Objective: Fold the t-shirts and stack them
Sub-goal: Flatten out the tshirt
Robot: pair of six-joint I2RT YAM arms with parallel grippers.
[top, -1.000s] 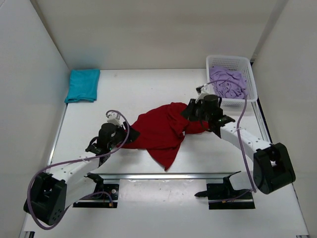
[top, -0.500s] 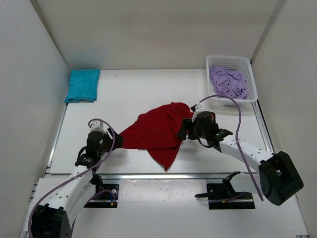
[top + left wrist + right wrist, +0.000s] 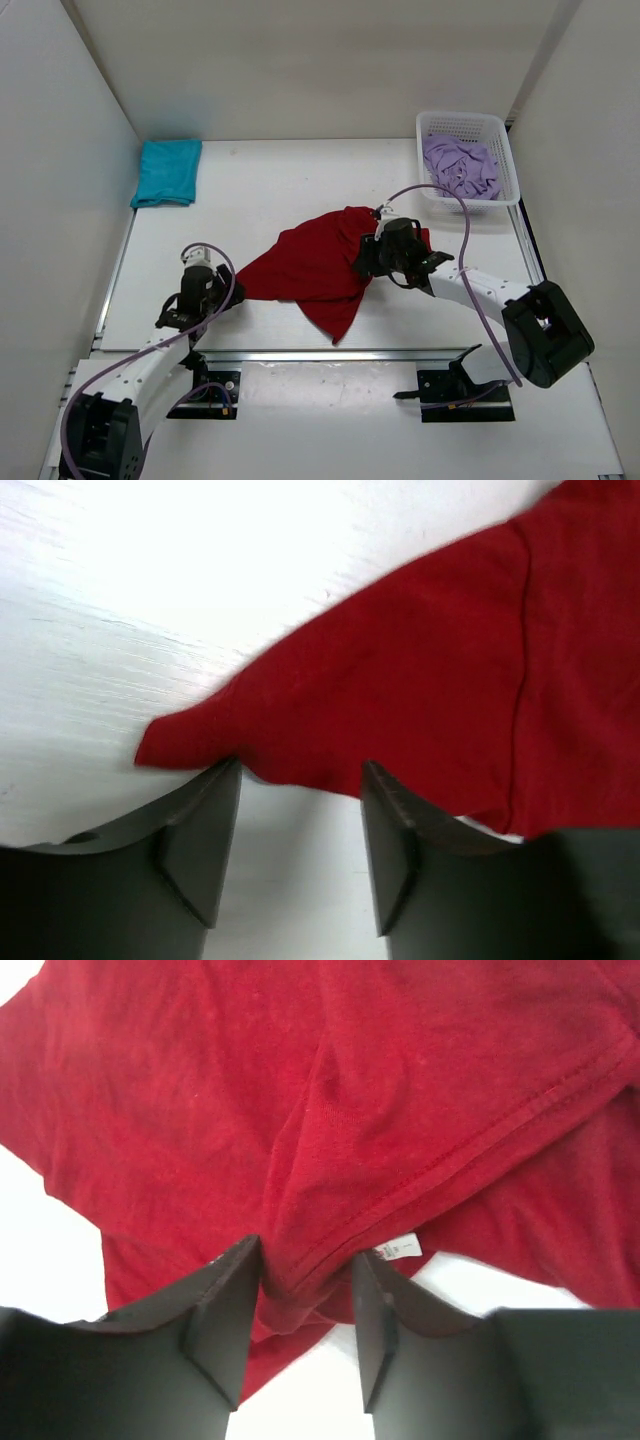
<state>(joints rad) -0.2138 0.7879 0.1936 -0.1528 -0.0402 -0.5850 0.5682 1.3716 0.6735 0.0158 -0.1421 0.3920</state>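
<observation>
Left arm drawn back, left hand [image 3: 300, 768] and right hand [image 3: 306, 1250] parted on red shirt [image 3: 310, 265], white table [image 3: 300, 180], walls [image 3: 300, 60]

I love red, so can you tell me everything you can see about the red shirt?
The dark red t-shirt is soft-looking cloth, lying crumpled and unfolded on the white table, near the middle. It shows stitched hems and a small white label. The right end effector is over its right side, jaws apart astride a raised fold. The left end effector is at its left corner, jaws apart, the cloth's edge at its tips. No other shirt touches it.
</observation>
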